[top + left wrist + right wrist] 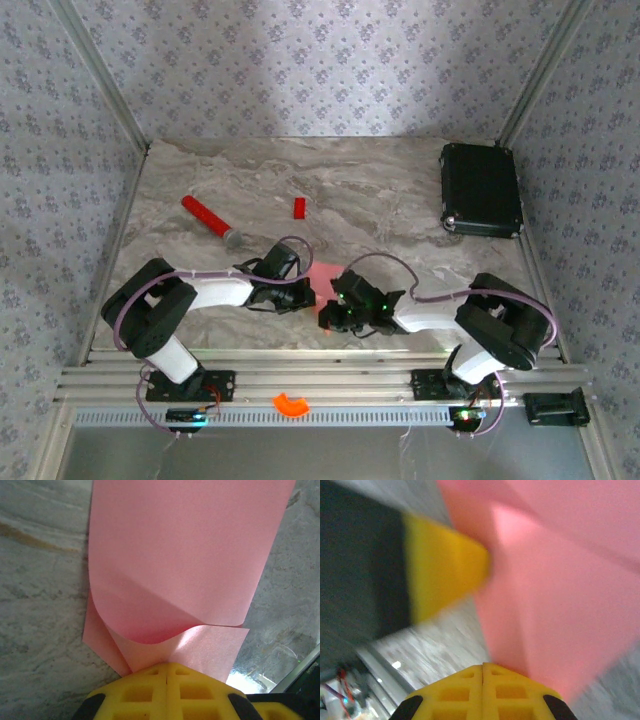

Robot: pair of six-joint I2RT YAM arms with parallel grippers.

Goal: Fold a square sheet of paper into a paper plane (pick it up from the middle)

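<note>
The square sheet of paper (322,278) is salmon pink and lies near the table's front edge between my two grippers. In the left wrist view the sheet (185,555) is partly folded, with an upper layer curling over a lower one. Both layers run into the closed yellow tips of my left gripper (166,664), which is shut on it. My right gripper (483,665) is shut, its tips right at the near edge of the blurred sheet (560,590); no paper shows in its seam. From above, the left gripper (308,293) and right gripper (335,312) almost meet over the paper.
A red stick with a grey tip (210,220) lies at the left middle, and a small red block (299,207) sits behind the paper. At the back right lies a black case (481,190). An orange piece (291,404) rests on the front rail. Patterned walls close in the table.
</note>
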